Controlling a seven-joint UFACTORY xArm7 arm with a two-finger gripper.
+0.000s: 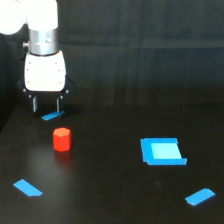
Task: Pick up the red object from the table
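The red object (62, 139) is a small orange-red stubby cylinder with faceted sides, standing upright on the dark table (110, 190) at the exterior view's left. My gripper (46, 105) hangs above and slightly behind it, a little toward the left, with its two thin fingers (34, 104) pointing down. The fingers are spread apart and hold nothing. A clear gap separates the fingertips from the red object's top.
A short blue tape strip (52, 116) lies just under the gripper. A light-blue square patch (162, 151) sits at the right. More blue strips lie at the front left (27, 188) and front right (199, 196).
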